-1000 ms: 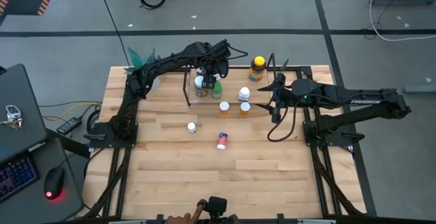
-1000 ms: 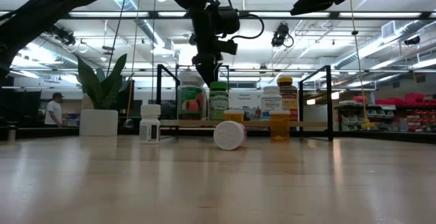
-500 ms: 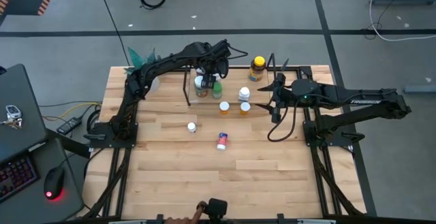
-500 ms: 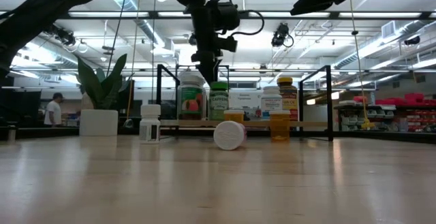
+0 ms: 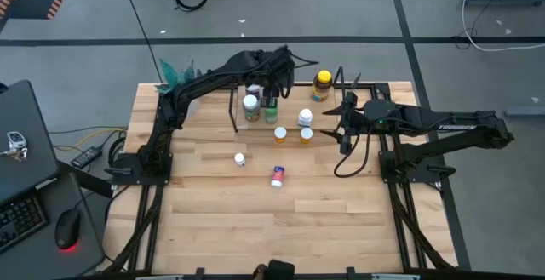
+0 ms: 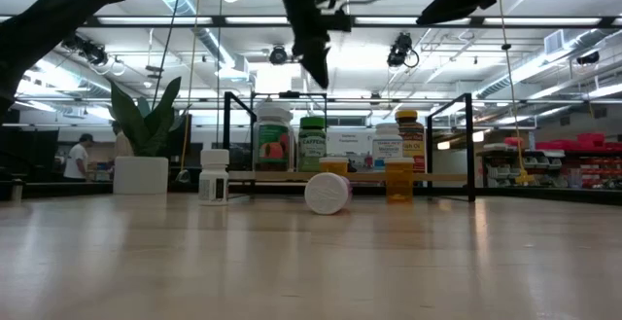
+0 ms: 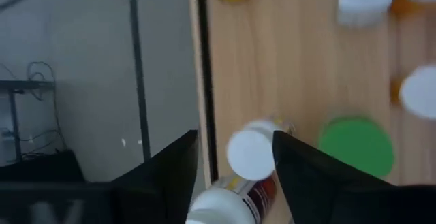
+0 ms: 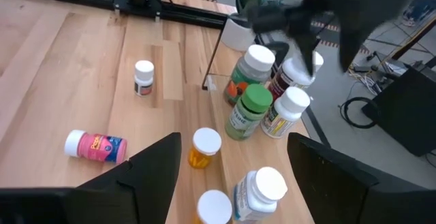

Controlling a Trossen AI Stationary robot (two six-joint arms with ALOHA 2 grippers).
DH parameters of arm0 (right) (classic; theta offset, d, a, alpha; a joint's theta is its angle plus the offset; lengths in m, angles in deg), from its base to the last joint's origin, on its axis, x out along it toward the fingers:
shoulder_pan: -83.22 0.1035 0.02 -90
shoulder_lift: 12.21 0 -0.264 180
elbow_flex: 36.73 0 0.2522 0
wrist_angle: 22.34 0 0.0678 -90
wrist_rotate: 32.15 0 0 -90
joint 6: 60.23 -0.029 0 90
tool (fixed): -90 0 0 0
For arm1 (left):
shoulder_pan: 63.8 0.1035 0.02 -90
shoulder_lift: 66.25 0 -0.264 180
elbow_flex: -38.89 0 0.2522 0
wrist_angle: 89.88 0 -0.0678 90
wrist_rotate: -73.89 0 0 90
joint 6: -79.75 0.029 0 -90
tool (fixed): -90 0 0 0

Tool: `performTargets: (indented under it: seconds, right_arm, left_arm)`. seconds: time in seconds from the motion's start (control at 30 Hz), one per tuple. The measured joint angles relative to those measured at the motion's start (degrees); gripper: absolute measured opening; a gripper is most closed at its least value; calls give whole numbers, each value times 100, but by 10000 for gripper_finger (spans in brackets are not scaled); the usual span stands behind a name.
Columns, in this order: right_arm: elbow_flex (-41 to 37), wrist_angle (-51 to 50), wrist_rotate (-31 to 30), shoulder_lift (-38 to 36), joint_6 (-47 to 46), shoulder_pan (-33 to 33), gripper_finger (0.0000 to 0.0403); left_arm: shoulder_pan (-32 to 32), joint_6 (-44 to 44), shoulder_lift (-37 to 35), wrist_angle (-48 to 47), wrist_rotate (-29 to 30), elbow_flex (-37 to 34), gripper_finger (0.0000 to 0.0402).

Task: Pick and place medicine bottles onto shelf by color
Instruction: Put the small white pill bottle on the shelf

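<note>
The shelf (image 5: 235,114) of thin black rods stands at the far middle of the table, its posts (image 6: 227,143) upright. On its pale base stand a white-capped bottle (image 5: 249,104) and the green bottle (image 5: 271,106), with more white-capped ones behind them (image 8: 294,101). My left gripper (image 5: 274,77) hangs open and empty above these bottles (image 6: 316,59); the left wrist view looks down on a white cap (image 7: 248,154) and the green cap (image 7: 356,146). My right gripper (image 5: 341,125) is open and empty at the shelf's right end (image 8: 234,146).
Two small orange bottles (image 5: 280,134) (image 5: 306,134) stand before the shelf. The amber bottle with yellow cap (image 5: 322,84) is at the far edge. A small white bottle (image 5: 240,158) and the red-blue one (image 5: 278,175), lying down, sit mid-table. A potted plant (image 6: 144,155) stands far left.
My left gripper has risen from just above the green and white-capped bottles on the shelf to well clear of them, shifting slightly toward the table's right. The bottles have stayed upright where they were.
</note>
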Motion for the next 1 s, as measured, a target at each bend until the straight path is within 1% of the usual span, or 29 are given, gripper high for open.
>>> performTargets:
  seconds: [0.1, 0.17, 0.33, 0.47, 0.63, 0.77, 0.87, 1.0]
  right_arm:
    - [-1, -51, -1, 0, -66, 0, 275]
    - [-60, -27, 1, -5, -103, 0, 275]
    - [-278, 29, 1, 21, -102, -10, 275]
    - [-430, 296, 1, 90, -93, -11, 275]
    - [-483, 514, 0, 236, -81, -11, 275]
    - [-483, 649, 1, 377, -81, -11, 275]
    - [-483, 742, 1, 524, -77, -11, 275]
    - [-483, 957, 8, 784, 50, -11, 275]
  left_arm:
    - [-121, -206, -173, -79, -4, 113, 173]
    - [-218, -404, -322, -165, -147, 104, 160]
    - [-456, -726, -783, -170, -843, -332, 134]
    - [-663, -775, -1060, -25, -916, -978, 125]
    - [-845, -995, -1295, 29, -1015, -1772, 123]
    - [-913, -1189, -1520, 46, -1375, -2412, 123]
    - [-969, -1386, -1853, 234, -1590, -2957, 122]
    - [-1089, -1616, -2457, 745, -1621, -3758, 117]
